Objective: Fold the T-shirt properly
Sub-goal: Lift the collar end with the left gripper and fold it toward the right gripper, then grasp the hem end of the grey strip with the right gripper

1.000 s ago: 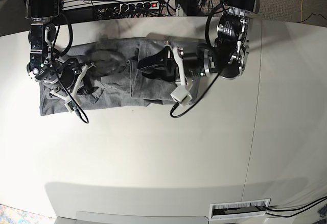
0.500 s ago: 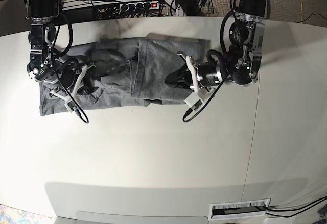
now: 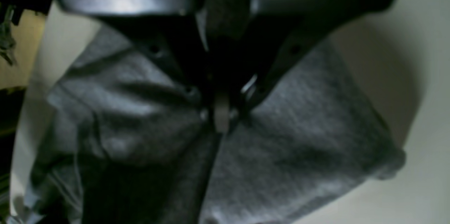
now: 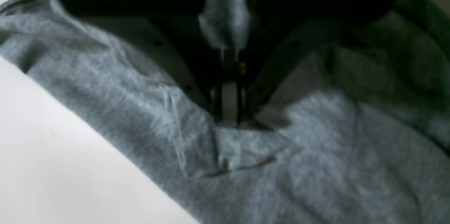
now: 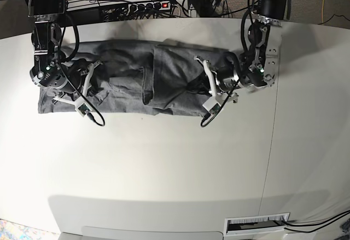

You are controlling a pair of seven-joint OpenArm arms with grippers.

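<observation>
The grey T-shirt [image 5: 126,81] lies stretched in a long band across the far part of the table, with a fold ridge near its middle. My left gripper [image 5: 198,86] is shut on its right end. In the left wrist view the jaws [image 3: 221,118] meet on a pinch of T-shirt [image 3: 299,139] cloth, and a strip runs up between the fingers. My right gripper [image 5: 93,87] is shut on the left end. In the right wrist view the closed tips [image 4: 230,111] press into the T-shirt [image 4: 316,167], with cloth bunched between the fingers.
The white table [image 5: 175,163] extends toward the front. A power strip and cables [image 5: 145,5] run just behind the table's back edge. A slotted vent [image 5: 257,223] sits at the front right. A seam in the tabletop [image 5: 273,141] runs down the right side.
My left gripper closed on the shirt's right part. The right gripper kept its hold and stayed about where it was.
</observation>
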